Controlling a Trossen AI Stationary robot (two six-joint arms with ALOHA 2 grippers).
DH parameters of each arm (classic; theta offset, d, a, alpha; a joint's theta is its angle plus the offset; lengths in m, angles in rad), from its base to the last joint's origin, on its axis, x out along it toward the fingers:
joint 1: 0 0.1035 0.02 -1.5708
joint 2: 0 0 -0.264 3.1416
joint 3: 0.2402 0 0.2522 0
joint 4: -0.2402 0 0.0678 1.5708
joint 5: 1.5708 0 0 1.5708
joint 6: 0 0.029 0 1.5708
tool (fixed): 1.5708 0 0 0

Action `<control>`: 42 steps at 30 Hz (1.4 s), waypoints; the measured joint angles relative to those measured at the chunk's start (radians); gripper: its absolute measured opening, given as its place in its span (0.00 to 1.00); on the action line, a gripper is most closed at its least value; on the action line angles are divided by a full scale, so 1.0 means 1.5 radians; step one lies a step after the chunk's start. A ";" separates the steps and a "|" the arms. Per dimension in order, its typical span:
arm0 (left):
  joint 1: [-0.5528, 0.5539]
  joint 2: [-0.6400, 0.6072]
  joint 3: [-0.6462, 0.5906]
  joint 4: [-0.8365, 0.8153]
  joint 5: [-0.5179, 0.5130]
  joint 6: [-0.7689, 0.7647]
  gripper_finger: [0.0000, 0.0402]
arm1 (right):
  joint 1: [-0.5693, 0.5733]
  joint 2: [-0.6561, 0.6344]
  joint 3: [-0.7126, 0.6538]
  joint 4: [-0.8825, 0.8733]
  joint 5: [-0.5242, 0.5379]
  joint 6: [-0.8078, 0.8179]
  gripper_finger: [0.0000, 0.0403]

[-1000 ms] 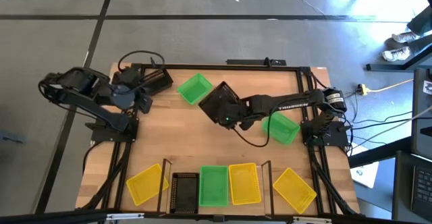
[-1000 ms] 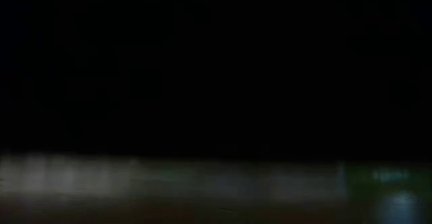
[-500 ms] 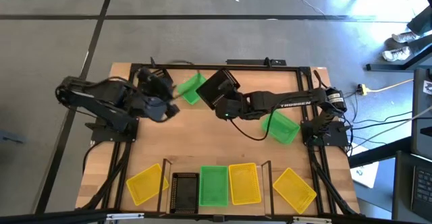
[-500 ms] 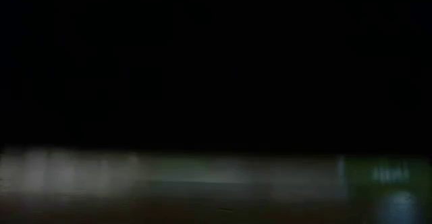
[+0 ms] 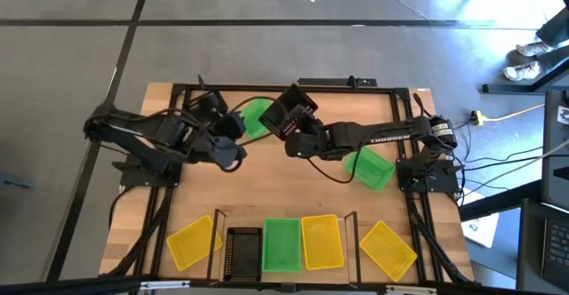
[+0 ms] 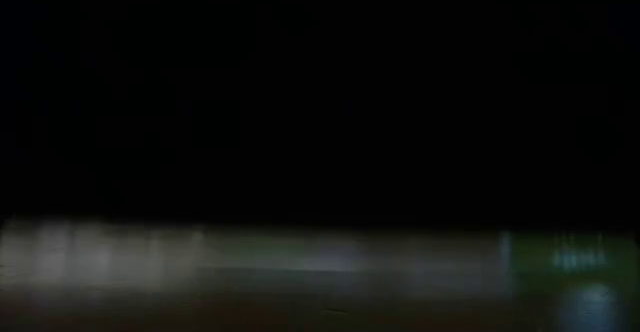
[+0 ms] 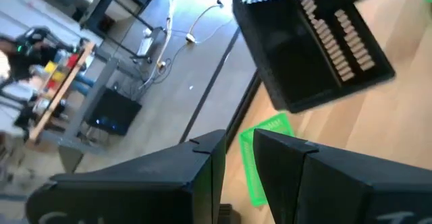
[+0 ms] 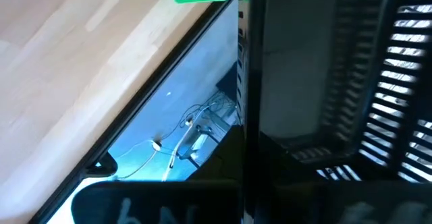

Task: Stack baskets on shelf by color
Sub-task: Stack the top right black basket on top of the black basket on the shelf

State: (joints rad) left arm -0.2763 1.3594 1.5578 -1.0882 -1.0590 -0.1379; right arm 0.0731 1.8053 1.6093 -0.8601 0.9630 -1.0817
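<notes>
Overhead, a wooden table (image 5: 231,206) carries two dark robot arms that reach toward each other near its far middle. The right gripper (image 5: 298,133) has its jaws clamped on a black basket (image 5: 288,118), which is held tilted above the table. From the right wrist, the same black basket (image 8: 351,82) fills most of the picture, its slotted wall close to the camera.

The left gripper (image 5: 233,153) is held high above the table, seen from overhead beside a green basket (image 5: 255,115) at the far middle; its jaws stand a little apart with nothing between them. From the left wrist, the two dark fingers (image 7: 297,177) frame a narrow gap, with an edge of the green basket (image 7: 260,160) beyond them and the black basket (image 7: 317,42) hanging nearer than that basket.

A second green basket (image 5: 369,168) lies on the right side of the table, partly under the right arm.

Along the near edge stands the shelf (image 5: 216,233), holding in a row a black basket (image 5: 242,251), a green basket (image 5: 282,243) and a yellow basket (image 5: 321,241). One yellow basket (image 5: 190,241) lies at the shelf's left end, partly outside its post, and another (image 5: 388,248) lies on the table to the shelf's right.

The low camera is almost wholly dark and shows nothing usable.
</notes>
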 joint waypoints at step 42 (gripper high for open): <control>0.245 0.078 0.000 0.200 0.307 0.146 0.18 | -0.004 0.000 -0.002 0.028 -0.012 -0.018 0.00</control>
State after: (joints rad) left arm 0.0906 1.4759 1.5578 -0.7879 -0.5987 0.0814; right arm 0.0671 1.8053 1.6066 -0.8175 0.9450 -1.1084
